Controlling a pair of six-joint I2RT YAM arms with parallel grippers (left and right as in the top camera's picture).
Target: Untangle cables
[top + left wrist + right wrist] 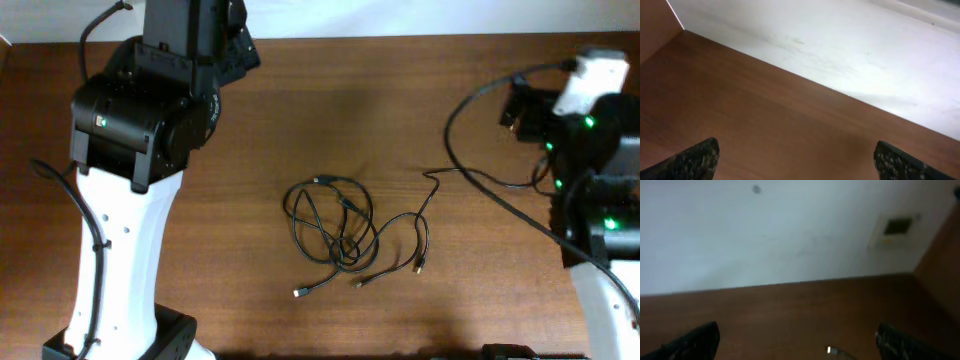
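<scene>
Overhead view: tangled cables (335, 235) lying on table (400, 80) middle, between both arms, one loose strand stretching rightward. Left gripper (797, 162) and right gripper (797, 342) both gaping wide, holding nothing; right gripper seeming nearer that strand.

- Cables (345, 240): black; plug ends pale metallic.
- Surface (400, 100): reddish-brown wood grain.
- Left arm (130, 130): black above, white below.
- Right arm (600, 200): black and white, green lights.
- Left tool fingers (695, 161): black, grey-speckled.
- Wall (840, 40): off-white.
</scene>
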